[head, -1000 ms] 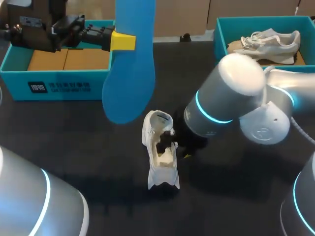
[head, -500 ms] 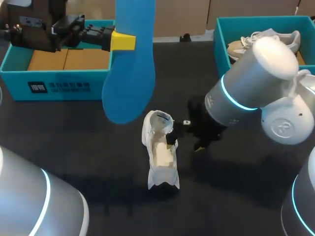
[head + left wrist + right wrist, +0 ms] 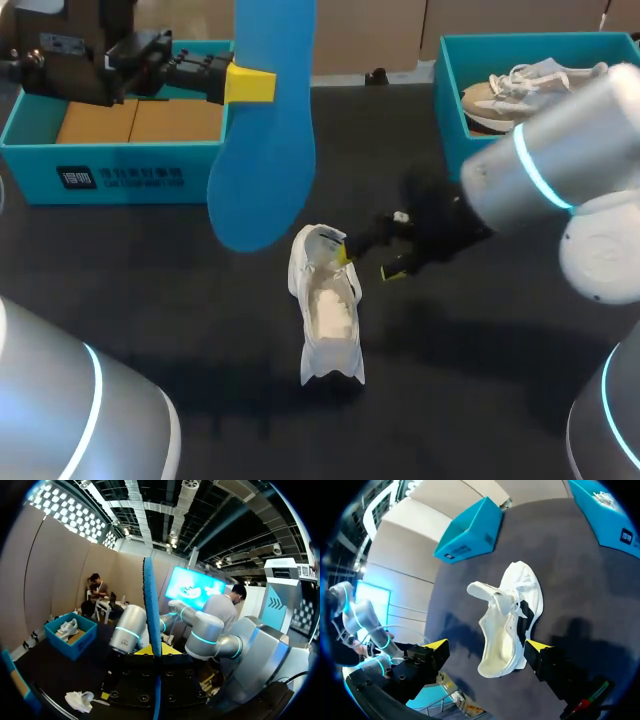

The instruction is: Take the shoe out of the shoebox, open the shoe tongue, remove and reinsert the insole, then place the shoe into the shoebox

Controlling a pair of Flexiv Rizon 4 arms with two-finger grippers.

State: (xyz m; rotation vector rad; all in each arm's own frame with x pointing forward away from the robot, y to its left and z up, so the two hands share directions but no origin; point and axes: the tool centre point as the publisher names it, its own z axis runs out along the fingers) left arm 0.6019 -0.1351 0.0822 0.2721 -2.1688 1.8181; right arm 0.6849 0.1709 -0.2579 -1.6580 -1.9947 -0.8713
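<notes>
A white shoe [image 3: 325, 310] stands on the dark table, its opening gaping and the tongue pulled up; the inside looks pale. My left gripper [image 3: 250, 85] is raised over the back left of the table, shut on a blue insole [image 3: 262, 140] that hangs down from it. The left wrist view shows the insole [image 3: 151, 605] edge-on between the fingers. My right gripper [image 3: 368, 262] stands open just right of the shoe's collar, holding nothing. In the right wrist view the shoe [image 3: 507, 625] lies ahead of the spread fingertips [image 3: 436, 645], apart from them.
A teal shoebox [image 3: 120, 180] with a cardboard floor sits at the back left, under the left arm. A second teal box [image 3: 447, 80] at the back right holds another pale shoe [image 3: 540, 90]. Bare dark table surrounds the white shoe.
My right arm has lifted up, away from the shoe's opening, and its fingers have spread fully. The left arm and the insole have not moved.
</notes>
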